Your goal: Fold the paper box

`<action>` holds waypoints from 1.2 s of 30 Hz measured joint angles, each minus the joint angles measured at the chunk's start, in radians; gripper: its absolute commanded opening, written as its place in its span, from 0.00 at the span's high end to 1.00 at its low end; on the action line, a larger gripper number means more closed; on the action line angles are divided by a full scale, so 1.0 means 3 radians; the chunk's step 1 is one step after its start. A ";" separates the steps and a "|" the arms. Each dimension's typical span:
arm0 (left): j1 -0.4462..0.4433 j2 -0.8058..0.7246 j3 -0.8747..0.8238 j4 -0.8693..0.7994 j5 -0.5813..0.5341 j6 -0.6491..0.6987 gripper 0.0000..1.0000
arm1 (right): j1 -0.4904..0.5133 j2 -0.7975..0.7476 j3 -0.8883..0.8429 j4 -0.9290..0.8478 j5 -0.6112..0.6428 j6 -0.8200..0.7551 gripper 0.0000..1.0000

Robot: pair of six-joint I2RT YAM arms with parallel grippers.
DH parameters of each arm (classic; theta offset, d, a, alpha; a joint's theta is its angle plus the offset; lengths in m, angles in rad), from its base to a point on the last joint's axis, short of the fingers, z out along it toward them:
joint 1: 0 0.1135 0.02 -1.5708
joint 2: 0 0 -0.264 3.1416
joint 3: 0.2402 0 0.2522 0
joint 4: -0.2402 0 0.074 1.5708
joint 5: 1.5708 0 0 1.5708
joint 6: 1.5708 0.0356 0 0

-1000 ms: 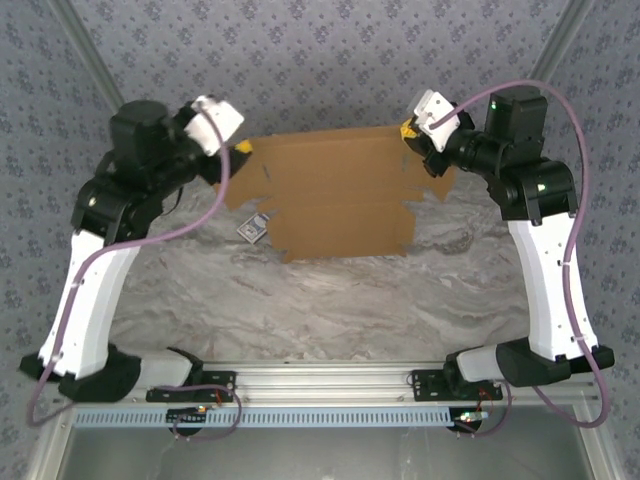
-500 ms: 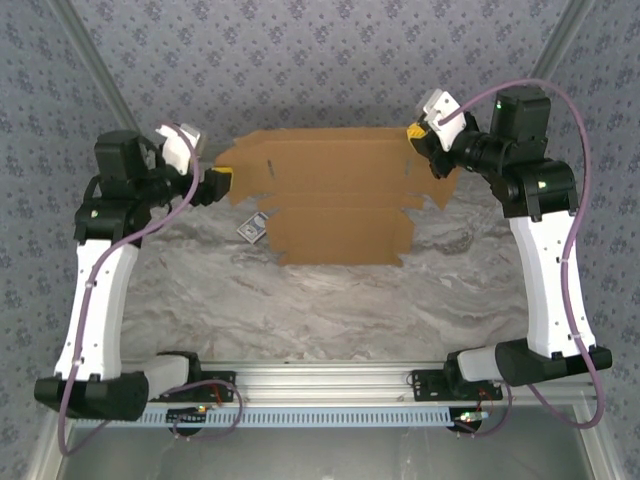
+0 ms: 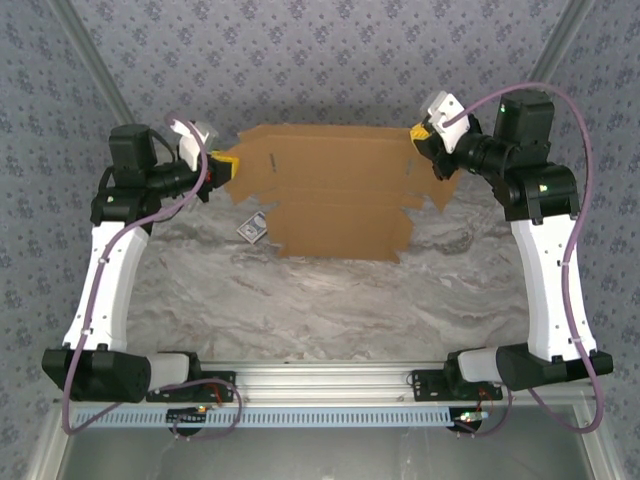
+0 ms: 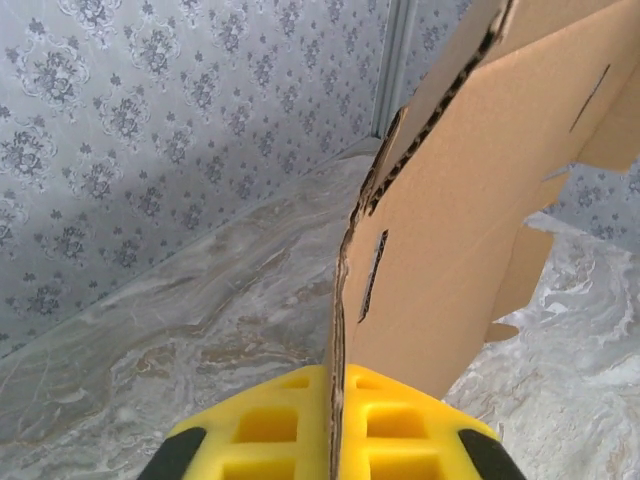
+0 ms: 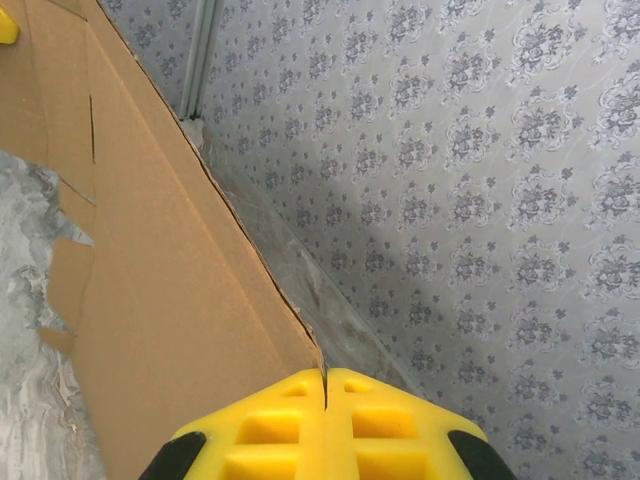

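The paper box [image 3: 335,190] is a flat tan cardboard sheet with flaps and slots, held up off the marble table at the back. My left gripper [image 3: 226,165] is shut on its left edge; in the left wrist view the yellow fingers [image 4: 270,430] pinch the cardboard edge [image 4: 338,330] between them. My right gripper [image 3: 418,133] is shut on the sheet's top right corner; the right wrist view shows the cardboard [image 5: 150,300] running into the seam of the yellow fingertips [image 5: 375,425].
A small dark blue-and-white card [image 3: 252,228] lies on the table [image 3: 330,300] just below the sheet's left side. Patterned walls [image 3: 330,60] stand close behind the sheet. The arm bases sit on the rail at the near edge.
My left arm swung out to the left, then came back in and shut on the sheet's left edge. The sheet has shifted slightly. The right gripper kept its hold.
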 measured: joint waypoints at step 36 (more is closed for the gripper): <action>-0.0108 0.0240 0.0718 -0.0712 -0.0093 0.0515 1.00 | 0.0470 0.0542 0.0994 -0.0971 -0.0334 -0.0328 0.29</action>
